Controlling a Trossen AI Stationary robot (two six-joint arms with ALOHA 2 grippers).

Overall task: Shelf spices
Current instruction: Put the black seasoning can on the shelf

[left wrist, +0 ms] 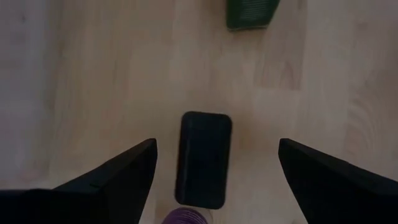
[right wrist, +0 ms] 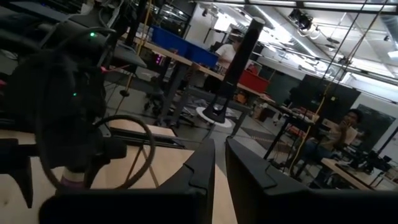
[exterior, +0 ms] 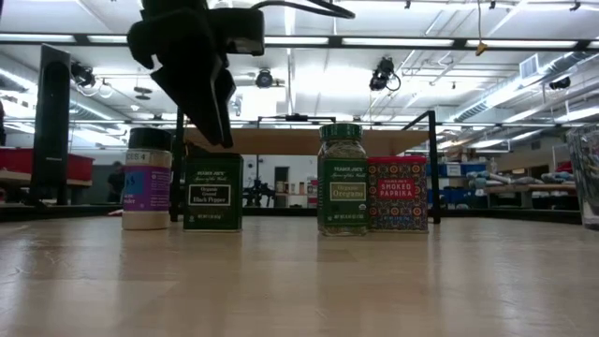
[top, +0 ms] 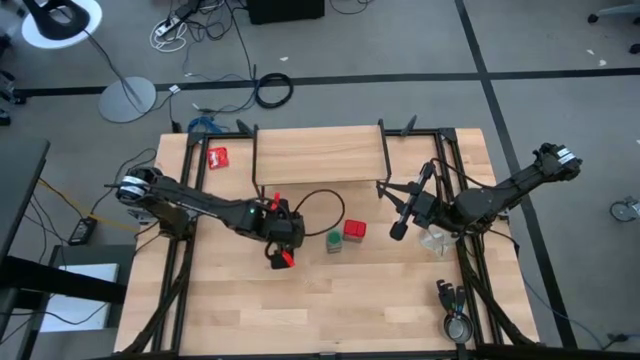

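Observation:
My left gripper (left wrist: 216, 142) is open and hovers just above the dark olive tin (left wrist: 203, 158), with one finger on either side of it and neither touching. The tin (exterior: 212, 192) stands upright on the table. The blue-capped jar (exterior: 147, 187) stands beside it, and both are hidden under the arm in the high view. The green jar (top: 333, 241) and the red tin (top: 354, 231) stand together nearer the table's right. The shelf (top: 320, 155) stands by the far edge. My right gripper (top: 398, 232) is shut and raised over the table's right part.
A flat red-and-white packet (top: 218, 156) lies left of the shelf. A clear container (top: 437, 240) stands beneath the right arm, and a small metal tool (top: 455, 322) lies near the right near corner. A black cable (top: 322, 200) loops between the left gripper and the shelf.

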